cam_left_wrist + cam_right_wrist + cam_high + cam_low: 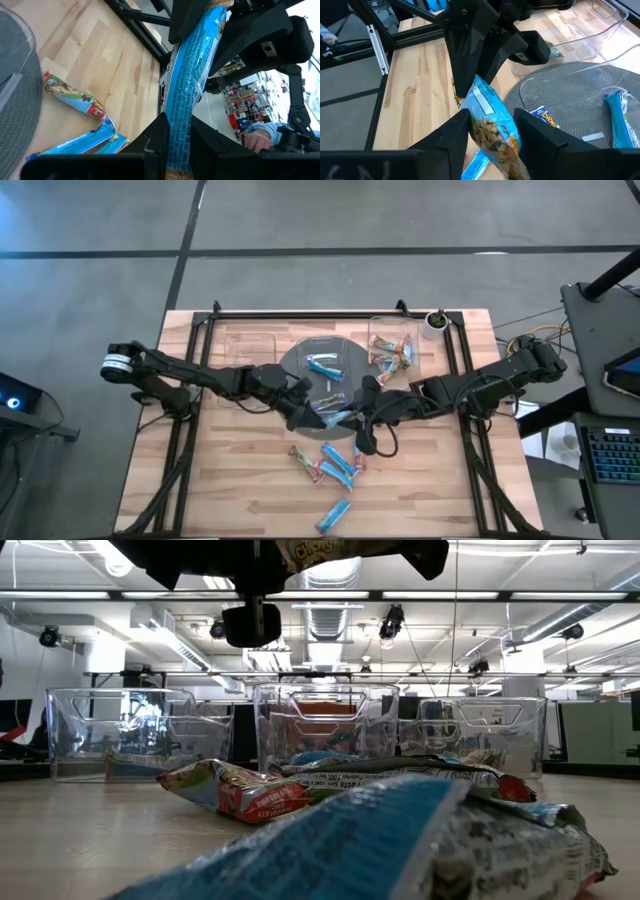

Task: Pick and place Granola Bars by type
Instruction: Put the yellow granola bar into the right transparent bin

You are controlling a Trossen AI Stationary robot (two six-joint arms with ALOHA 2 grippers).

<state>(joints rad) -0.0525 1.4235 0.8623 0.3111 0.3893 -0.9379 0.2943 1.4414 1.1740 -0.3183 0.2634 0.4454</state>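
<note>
- In the high view, you see both arms meeting near the middle of the wooden table (230, 500). The left gripper (318, 418) and the right gripper (352, 418) come together over one light-blue bar (336, 418), at the near edge of the round grey plate (292, 360).
- On the plate, inside a clear tray (345, 345), lies another blue bar (324, 366). The clear tray on the right (428, 350) holds a few tan bars (392, 354). The clear tray on the left (250, 345) holds a bar, mostly hidden under the left arm. A loose group of bars (335, 468) lies on the table in front of the grippers.
- In the low view, you see three clear trays standing in a row (310, 730) behind some bars; a red-ended bar (235, 790) lies just behind a large blue wrapper (400, 840).
- In the left wrist view, the left fingers (155, 137) are clamped on the blue bar (187, 95), and the other gripper reaches its far end.
- In the right wrist view, the right fingers (452, 132) stand on both sides of the same bar (492, 125); you cannot tell whether they press it.
</note>
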